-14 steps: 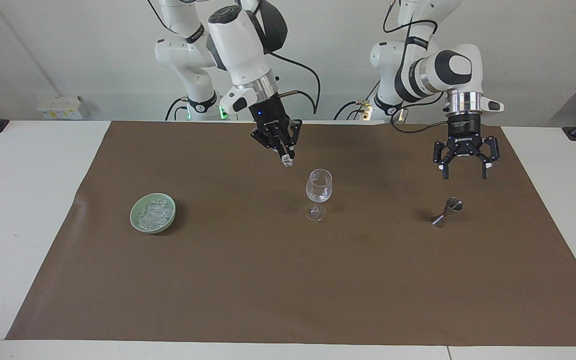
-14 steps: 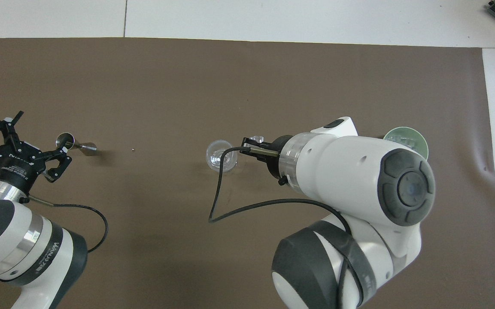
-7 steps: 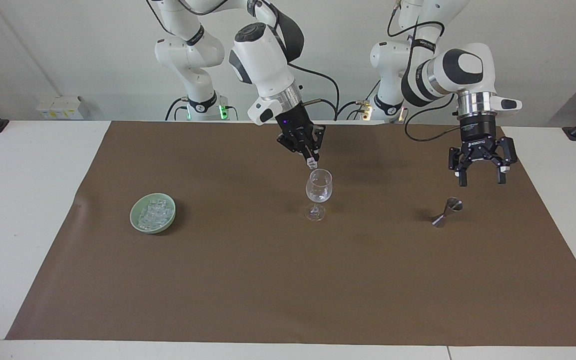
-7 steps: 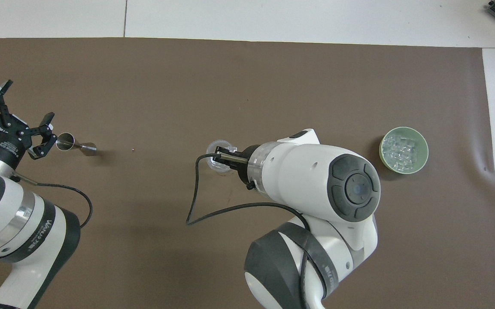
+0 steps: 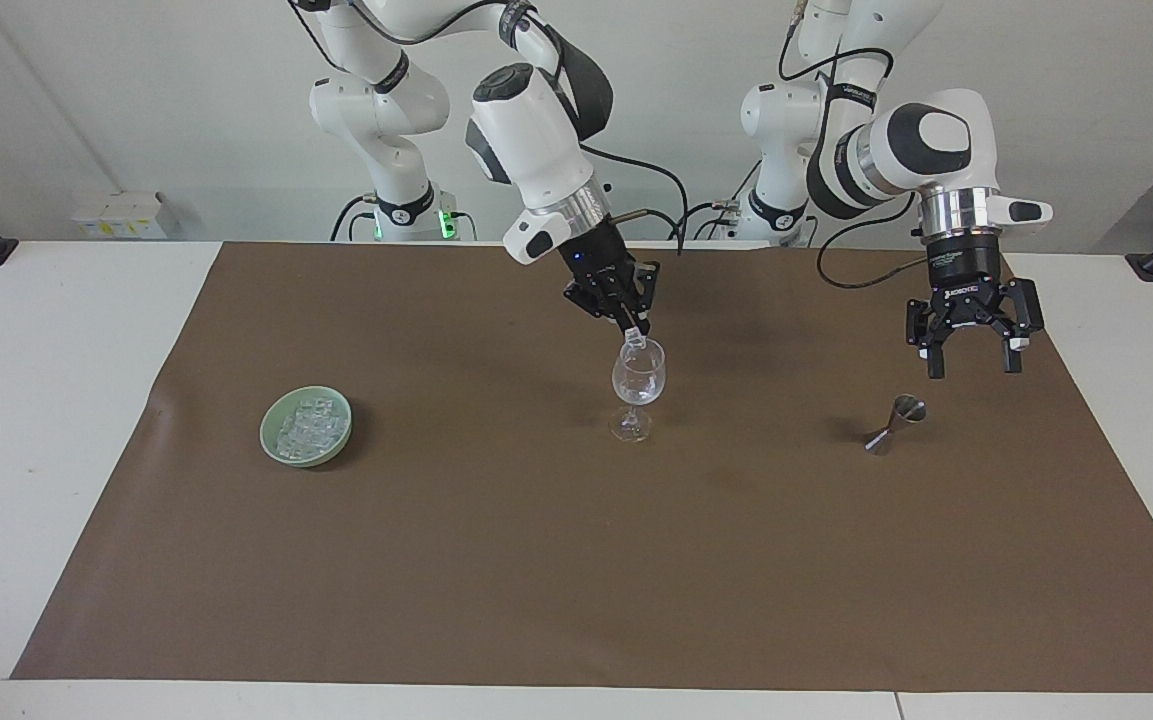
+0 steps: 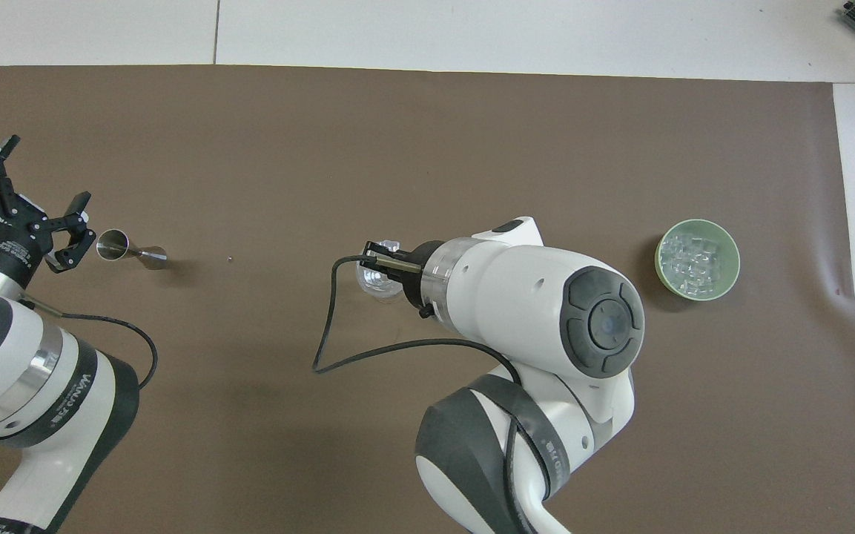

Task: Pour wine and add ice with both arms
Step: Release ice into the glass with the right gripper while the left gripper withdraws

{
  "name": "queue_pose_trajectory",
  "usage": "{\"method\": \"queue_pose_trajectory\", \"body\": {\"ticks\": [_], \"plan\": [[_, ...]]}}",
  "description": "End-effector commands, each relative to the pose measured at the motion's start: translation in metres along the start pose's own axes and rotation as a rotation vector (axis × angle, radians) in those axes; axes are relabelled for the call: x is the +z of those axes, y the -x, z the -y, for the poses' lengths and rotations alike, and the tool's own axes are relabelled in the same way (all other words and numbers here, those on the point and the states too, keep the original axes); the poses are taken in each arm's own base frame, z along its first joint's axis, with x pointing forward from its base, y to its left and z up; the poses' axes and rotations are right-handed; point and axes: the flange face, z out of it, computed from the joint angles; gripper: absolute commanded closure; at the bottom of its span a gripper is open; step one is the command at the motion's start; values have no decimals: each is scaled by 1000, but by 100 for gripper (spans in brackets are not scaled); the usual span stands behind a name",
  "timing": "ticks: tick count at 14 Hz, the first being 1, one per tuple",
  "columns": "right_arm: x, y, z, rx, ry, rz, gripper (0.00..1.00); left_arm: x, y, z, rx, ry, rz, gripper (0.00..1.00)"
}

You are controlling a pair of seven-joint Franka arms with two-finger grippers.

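A clear stemmed glass (image 5: 638, 385) (image 6: 375, 282) stands upright mid-mat. My right gripper (image 5: 636, 333) (image 6: 385, 251) hangs tilted just above its rim, shut on one clear ice cube (image 5: 637, 343) (image 6: 391, 243). More ice (image 5: 308, 426) (image 6: 696, 258) lies in a pale green bowl (image 5: 265, 433) (image 6: 659, 256) toward the right arm's end of the table. My left gripper (image 5: 973, 367) (image 6: 45, 178) is open and holds nothing, in the air over the mat beside a small steel jigger (image 5: 894, 421) (image 6: 130, 251). No wine is in view.
A brown mat (image 5: 576, 560) covers most of the white table (image 5: 46, 400). A black cable (image 6: 338, 348) loops off the right wrist over the mat. A tiny speck (image 6: 229, 259) lies between the jigger and the glass.
The right gripper carried the ice cube sideways and down, from beside the glass to just over its rim. The left gripper drifted toward the left arm's end and slightly higher, staying open.
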Motion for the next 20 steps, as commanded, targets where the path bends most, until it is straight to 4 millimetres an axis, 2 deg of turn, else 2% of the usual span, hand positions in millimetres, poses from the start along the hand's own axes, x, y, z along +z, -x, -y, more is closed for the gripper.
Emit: {"method": "queue_pose_trajectory", "body": {"ticks": [1, 3, 6, 11, 16, 19, 20], "plan": [[15, 9, 7, 15, -20, 21, 100, 1, -4, -9, 28, 16, -20, 0], [27, 5, 4, 17, -29, 14, 100, 1, -6, -17, 87, 27, -27, 0], [28, 5, 4, 11, -25, 13, 100, 3, -9, -25, 190, 33, -36, 0], [28, 3, 3, 12, -20, 15, 98, 4, -30, -47, 356, 53, -80, 0], [27, 2, 2, 14, -16, 16, 78, 8, -35, -63, 541, 52, -76, 0], [27, 1, 2, 15, -16, 15, 53, 13, -43, -74, 679, 27, -45, 0], [28, 1, 1, 19, -16, 17, 49, 14, -51, -79, 710, 15, -40, 0]]}}
